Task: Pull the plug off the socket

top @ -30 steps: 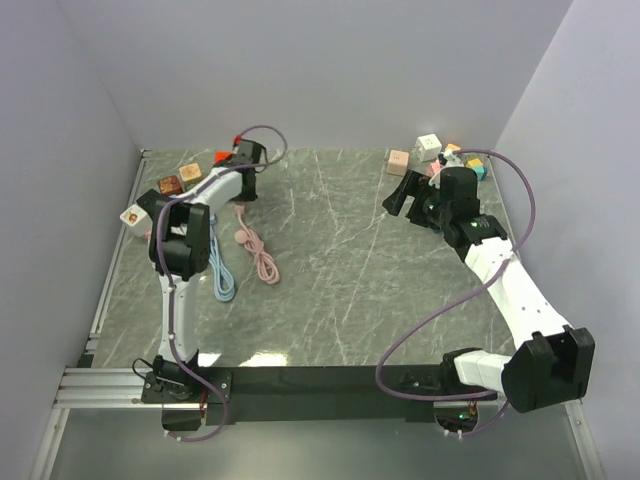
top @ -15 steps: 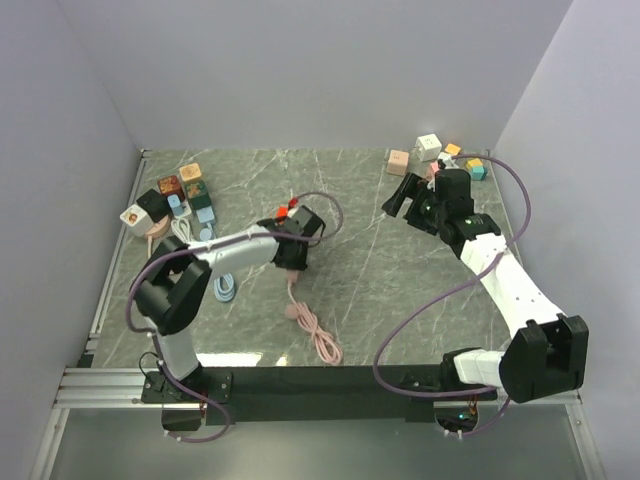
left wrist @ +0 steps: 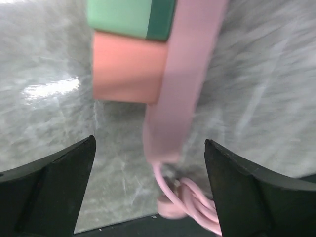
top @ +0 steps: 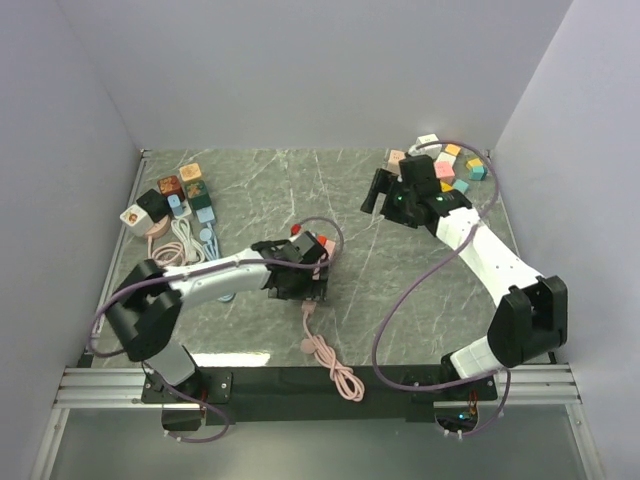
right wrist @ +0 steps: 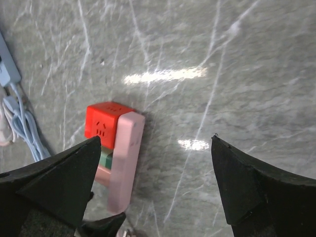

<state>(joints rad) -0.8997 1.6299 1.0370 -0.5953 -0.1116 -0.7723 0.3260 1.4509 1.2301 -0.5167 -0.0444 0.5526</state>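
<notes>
The pink socket strip is sitting flush against the side of the red plug cube (right wrist: 103, 126), which is lying on the marble table (top: 300, 190) near its middle, a little towards the near edge. A green block (left wrist: 128, 17) and a salmon block (left wrist: 126, 66) are touching the socket strip on the red plug's side. The pink cable (top: 325, 355) is trailing from the socket strip towards the near edge, ending in a loose coil. The left gripper (top: 300, 280) is reaching over this cluster with its jaws wide apart. Its wrist view is blurring, so I cannot tell whether the fingers (left wrist: 49, 192) are pressing on anything. The right gripper (top: 378, 195) is hovering well apart at the back right, jaws spread wide and gripping nothing. A blue cable (right wrist: 19, 113) is lying to the left, and coloured cubes (top: 180, 190) are clustering at the back left
</notes>
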